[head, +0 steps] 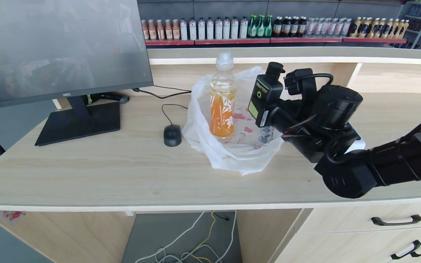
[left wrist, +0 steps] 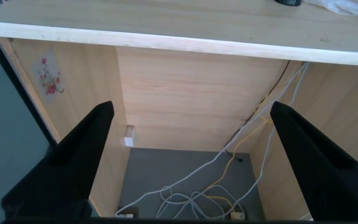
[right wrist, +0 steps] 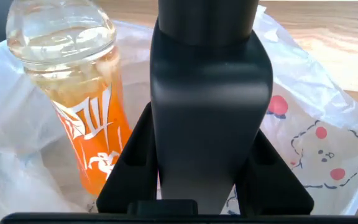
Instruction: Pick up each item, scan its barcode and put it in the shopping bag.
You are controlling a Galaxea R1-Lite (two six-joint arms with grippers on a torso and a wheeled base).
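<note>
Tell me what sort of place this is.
Most likely a shop checkout: rows of bottled drinks behind, a monitor on the wooden counter, and a black bottle held at a plastic shopping bag.

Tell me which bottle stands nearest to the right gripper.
The orange-labelled bottle upright in the white shopping bag, beside the right gripper holding a black bottle. The other standing bottles are in a row on the far shelf.
</note>
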